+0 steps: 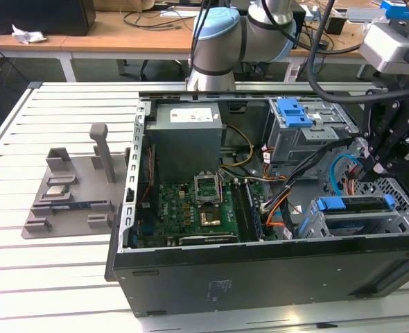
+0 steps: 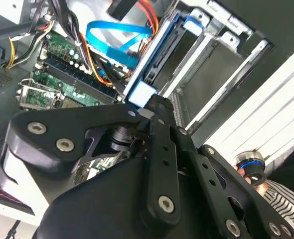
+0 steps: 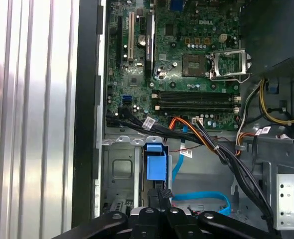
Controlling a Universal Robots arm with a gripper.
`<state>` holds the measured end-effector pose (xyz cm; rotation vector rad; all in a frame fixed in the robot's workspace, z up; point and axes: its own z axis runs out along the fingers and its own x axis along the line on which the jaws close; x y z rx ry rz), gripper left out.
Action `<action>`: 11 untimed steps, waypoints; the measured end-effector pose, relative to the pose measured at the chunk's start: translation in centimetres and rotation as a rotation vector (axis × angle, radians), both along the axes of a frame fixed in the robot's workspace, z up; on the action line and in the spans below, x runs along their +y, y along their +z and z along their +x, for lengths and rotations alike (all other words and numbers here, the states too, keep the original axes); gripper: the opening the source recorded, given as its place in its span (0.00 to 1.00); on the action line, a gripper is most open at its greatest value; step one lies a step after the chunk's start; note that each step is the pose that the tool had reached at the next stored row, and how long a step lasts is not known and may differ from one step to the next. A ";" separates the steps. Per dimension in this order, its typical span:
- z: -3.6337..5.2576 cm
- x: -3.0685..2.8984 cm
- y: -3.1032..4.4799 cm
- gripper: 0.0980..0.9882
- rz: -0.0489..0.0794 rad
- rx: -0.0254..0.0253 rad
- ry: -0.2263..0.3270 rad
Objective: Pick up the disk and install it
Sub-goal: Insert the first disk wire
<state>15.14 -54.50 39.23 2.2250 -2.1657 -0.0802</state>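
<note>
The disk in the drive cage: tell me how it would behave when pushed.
The disk looks like a flat metal slab, so it is probably stiff and heavy for its size. Its blue rails sit inside the drive cage, so it should slide, not tip.

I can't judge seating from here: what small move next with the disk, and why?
Probably a gentle press along the slot: the disk already stands in the drive cage, with the gripper at its blue end; full seating is not visible.
</note>
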 end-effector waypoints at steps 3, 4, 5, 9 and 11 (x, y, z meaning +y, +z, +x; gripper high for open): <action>1.62 0.07 0.00 0.01 -0.002 0.0011 0.000; 2.37 0.12 0.00 0.01 -0.004 0.0020 0.000; 3.00 0.16 0.00 0.01 -0.005 0.0028 0.000; 5.11 0.33 -0.01 0.01 -0.009 0.0063 0.000; 5.85 0.92 -0.05 0.01 -0.018 0.0073 0.000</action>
